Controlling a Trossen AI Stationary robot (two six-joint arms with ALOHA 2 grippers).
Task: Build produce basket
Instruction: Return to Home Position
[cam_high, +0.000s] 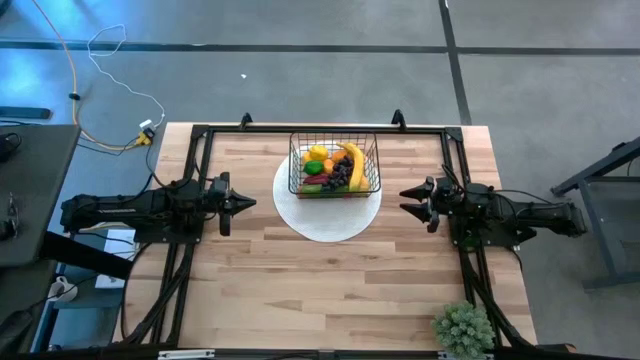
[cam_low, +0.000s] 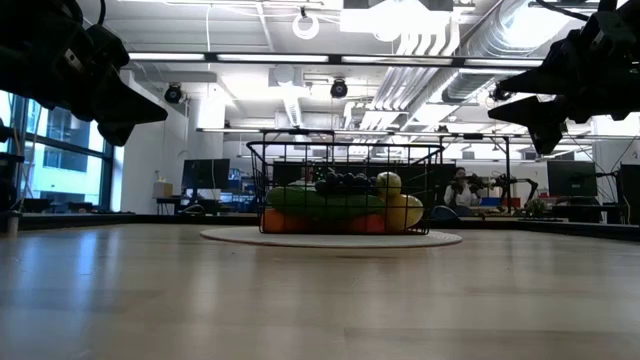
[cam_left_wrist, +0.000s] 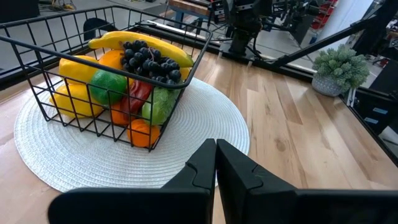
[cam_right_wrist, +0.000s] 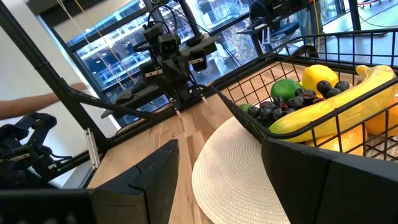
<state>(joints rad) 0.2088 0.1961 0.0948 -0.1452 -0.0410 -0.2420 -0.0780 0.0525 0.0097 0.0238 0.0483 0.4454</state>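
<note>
The black wire-mesh basket (cam_high: 334, 165) stands on a flat white round disc (cam_high: 327, 215) at the table's far middle. It holds the produce: a yellow banana (cam_high: 354, 163), dark grapes (cam_left_wrist: 151, 60), lemons, green, red and orange pieces. The low view shows the basket (cam_low: 345, 190) upright on the disc. My left gripper (cam_high: 250, 203) hovers left of the disc, shut, holding nothing. My right gripper (cam_high: 405, 200) hovers right of the disc, open and empty. Both are raised above the table.
A bushy green plant (cam_high: 463, 328) in a pot sits at the table's near right corner. Black frame rails (cam_high: 190, 180) run along the left, right and far edges. Bare wood (cam_high: 330, 290) lies between the disc and the near edge.
</note>
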